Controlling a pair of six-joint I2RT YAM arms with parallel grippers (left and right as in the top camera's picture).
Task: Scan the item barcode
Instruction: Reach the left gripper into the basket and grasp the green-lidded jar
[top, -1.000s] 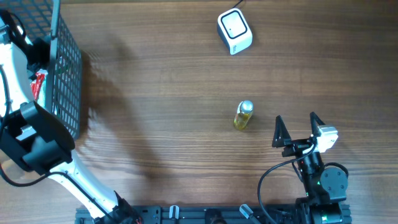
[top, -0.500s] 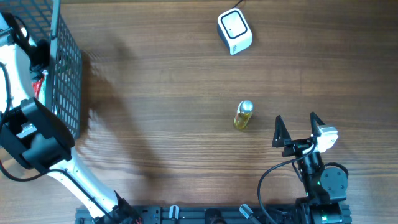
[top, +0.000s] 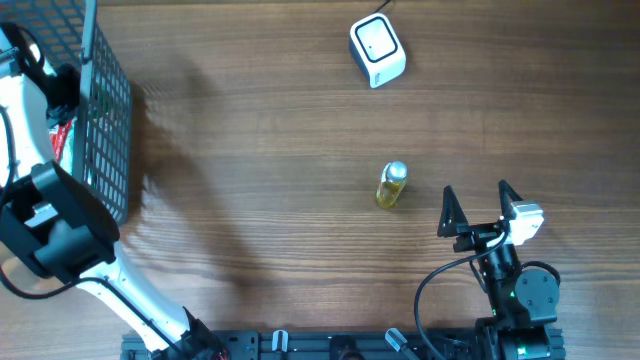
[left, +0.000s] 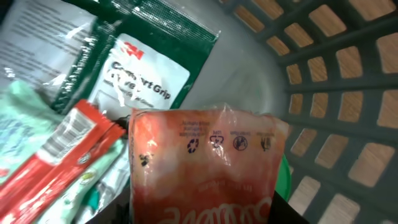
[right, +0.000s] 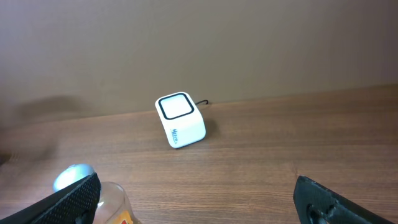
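Observation:
In the left wrist view my left gripper (left: 202, 214) is down inside the basket (left: 323, 74), its dark fingers (left: 118, 214) pressed against both sides of an orange-red pouch (left: 205, 155) with white lettering. From overhead both arms show, the left one reaching into the black wire basket (top: 105, 120). The white barcode scanner (top: 377, 50) stands at the far side of the table and is also seen as the scanner (right: 180, 119) in the right wrist view. My right gripper (top: 476, 205) rests open near the front edge, holding nothing.
A small yellow bottle (top: 391, 185) with a silver cap lies mid-table, just left of the right gripper; this bottle (right: 93, 196) touches the edge of the right wrist view. Other packets (left: 143, 68) and a red wrapper (left: 62, 149) lie in the basket.
The left arm has shifted slightly at the basket. The right arm, the bottle and the scanner have not moved.

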